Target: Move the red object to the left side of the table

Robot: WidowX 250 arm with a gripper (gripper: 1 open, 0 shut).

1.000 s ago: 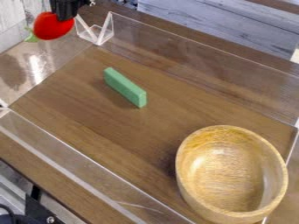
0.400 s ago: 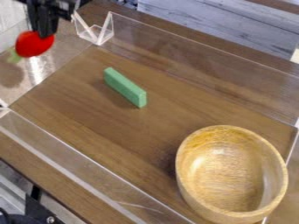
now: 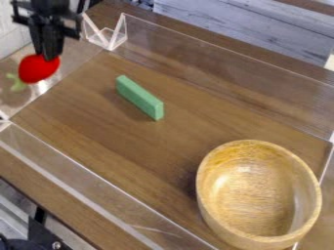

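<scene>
The red object [image 3: 38,67], a small round toy fruit with a green leafy tip on its left, hangs at the far left edge of the dark wood-grain table [image 3: 117,142]. My gripper [image 3: 47,55] points straight down from the top left corner and is shut on the top of the red object. Whether the fruit touches the tabletop I cannot tell.
A green rectangular block [image 3: 140,98] lies slanted near the middle of the table. A round light wooden bowl [image 3: 259,203] stands at the front right. Low clear acrylic walls [image 3: 104,31] edge the tabletop.
My gripper has carried the red object down and to the left, from the top left corner toward the table's left edge. Block and bowl have not moved.
</scene>
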